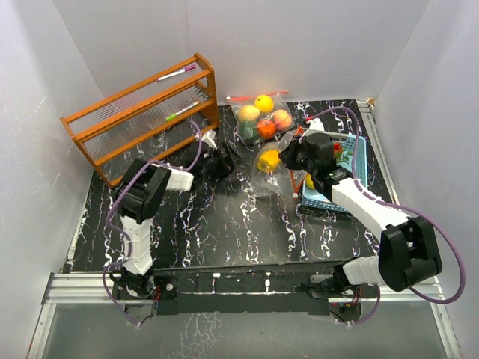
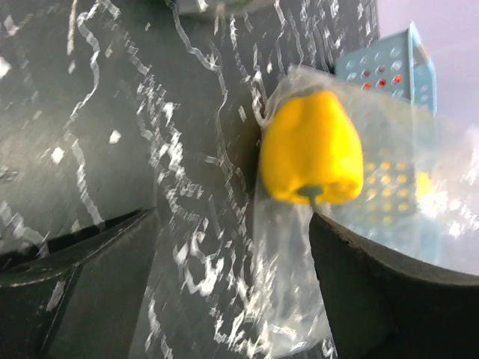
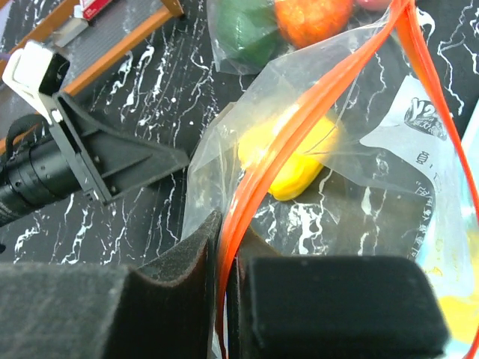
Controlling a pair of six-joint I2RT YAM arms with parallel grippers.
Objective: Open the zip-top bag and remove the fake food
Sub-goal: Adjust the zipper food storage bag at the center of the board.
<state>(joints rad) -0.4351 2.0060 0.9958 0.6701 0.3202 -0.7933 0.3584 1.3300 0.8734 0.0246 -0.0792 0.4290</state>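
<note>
A clear zip-top bag [image 1: 263, 173] with an orange zip strip [image 3: 314, 127] lies mid-table and holds a yellow pepper [image 1: 269, 160]. My right gripper [image 3: 228, 243] is shut on the zip strip at the bag's mouth; it also shows in the top view [image 1: 290, 155]. My left gripper [image 1: 223, 161] is open just left of the bag. In the left wrist view [image 2: 232, 224] the pepper [image 2: 310, 149] lies ahead and a fold of bag plastic [image 2: 288, 292] reaches between the fingers beside the right one. A second bag [image 1: 262, 120] at the back holds several fruits.
A blue perforated basket [image 1: 355, 149] stands right of the bag, under my right arm, with something yellow and red in it. A wooden rack [image 1: 142, 116] with marker pens stands at the back left. White walls close the table in on three sides.
</note>
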